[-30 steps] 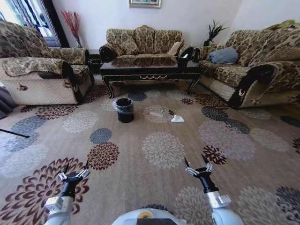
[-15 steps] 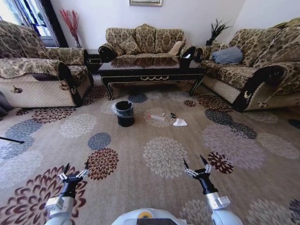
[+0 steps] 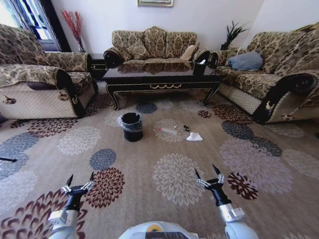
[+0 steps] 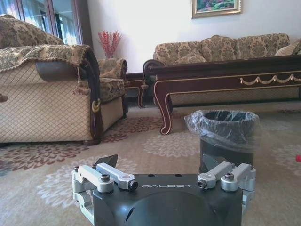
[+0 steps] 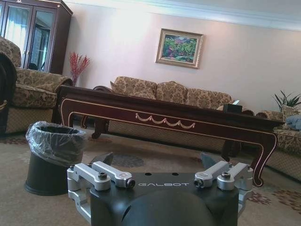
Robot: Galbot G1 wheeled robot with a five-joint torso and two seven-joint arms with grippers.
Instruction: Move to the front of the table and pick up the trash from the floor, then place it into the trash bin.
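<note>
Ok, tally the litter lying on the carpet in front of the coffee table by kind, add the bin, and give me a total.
Clear plastic bottle: 1
White crumpled paper scrap: 1
Small dark wrapper: 1
Small pale scrap: 1
Black lined trash bin: 1
Total: 5, all on the floor, none held; the left gripper and right gripper hang open and empty, well short of the litter.

The word "GALBOT" is printed in pale letters on the dark housing of the left gripper (image 4: 165, 175), as seen in the left wrist view. The same word "GALBOT" is printed on the dark housing of the right gripper (image 5: 157, 165), as seen in the right wrist view. No other text, number or sign can be read.
</note>
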